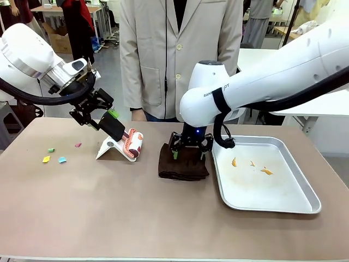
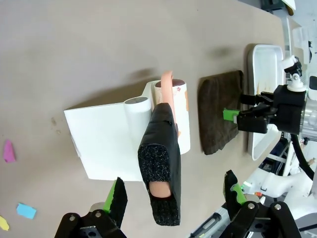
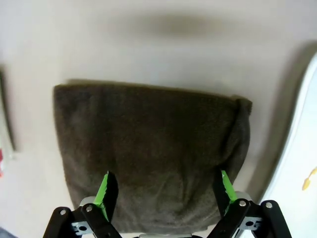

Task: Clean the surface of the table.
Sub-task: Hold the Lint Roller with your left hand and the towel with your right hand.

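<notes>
The brownish-taupe table [image 1: 109, 218] carries several small coloured paper scraps [image 1: 54, 157] at its left. A lint roller [image 1: 132, 144] rests in a white stand [image 1: 109, 147], its black handle [image 2: 159, 168] pointing up toward my left gripper [image 2: 174, 196]. That gripper [image 1: 102, 113] is open, its fingers on either side of the handle's end without closing on it. A folded dark brown cloth [image 1: 183, 162] lies mid-table. My right gripper [image 1: 190, 153] hangs open just over the cloth [image 3: 148, 148], and both fingers are within its edges.
A silver metal tray [image 1: 262, 191] lies at the right with a few orange bits [image 1: 266, 171] in it, close beside the cloth. A person in a beige coat [image 1: 180, 54] stands at the far edge. The scraps [image 2: 8, 151] lie left of the stand.
</notes>
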Controlling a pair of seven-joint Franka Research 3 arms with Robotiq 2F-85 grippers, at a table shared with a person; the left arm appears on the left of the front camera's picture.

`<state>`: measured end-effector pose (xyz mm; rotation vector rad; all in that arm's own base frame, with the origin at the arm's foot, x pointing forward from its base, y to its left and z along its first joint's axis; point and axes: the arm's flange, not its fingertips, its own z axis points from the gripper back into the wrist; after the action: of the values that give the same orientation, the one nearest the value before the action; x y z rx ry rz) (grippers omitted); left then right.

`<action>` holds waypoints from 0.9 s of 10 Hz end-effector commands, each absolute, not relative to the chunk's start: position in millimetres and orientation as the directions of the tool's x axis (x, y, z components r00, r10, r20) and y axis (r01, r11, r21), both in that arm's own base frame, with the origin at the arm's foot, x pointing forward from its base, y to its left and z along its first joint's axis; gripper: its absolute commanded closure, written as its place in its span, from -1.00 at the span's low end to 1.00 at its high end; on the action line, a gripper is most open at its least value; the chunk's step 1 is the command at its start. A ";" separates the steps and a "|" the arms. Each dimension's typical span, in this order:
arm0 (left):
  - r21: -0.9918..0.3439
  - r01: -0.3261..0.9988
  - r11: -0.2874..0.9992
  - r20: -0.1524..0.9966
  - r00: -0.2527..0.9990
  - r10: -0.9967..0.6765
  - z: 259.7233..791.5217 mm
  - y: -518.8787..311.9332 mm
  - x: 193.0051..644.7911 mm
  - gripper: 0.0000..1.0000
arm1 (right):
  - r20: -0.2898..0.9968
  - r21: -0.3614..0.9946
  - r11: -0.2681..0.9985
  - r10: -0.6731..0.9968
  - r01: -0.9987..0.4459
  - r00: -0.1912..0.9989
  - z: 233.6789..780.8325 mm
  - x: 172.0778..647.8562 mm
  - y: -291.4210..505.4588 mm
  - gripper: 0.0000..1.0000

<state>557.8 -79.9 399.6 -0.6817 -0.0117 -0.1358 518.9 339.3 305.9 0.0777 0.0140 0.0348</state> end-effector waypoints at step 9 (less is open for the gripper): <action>-0.655 0.092 0.750 0.025 0.995 -0.100 398.6 -76.2 560.5 -1.00 | 0.047 -0.041 0.997 -0.064 0.066 0.997 304.5 510.2 348.0 -1.00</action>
<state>558.2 -75.0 395.2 -0.6964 0.0040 -0.1175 513.8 350.3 300.5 -0.0118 0.0022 -0.0444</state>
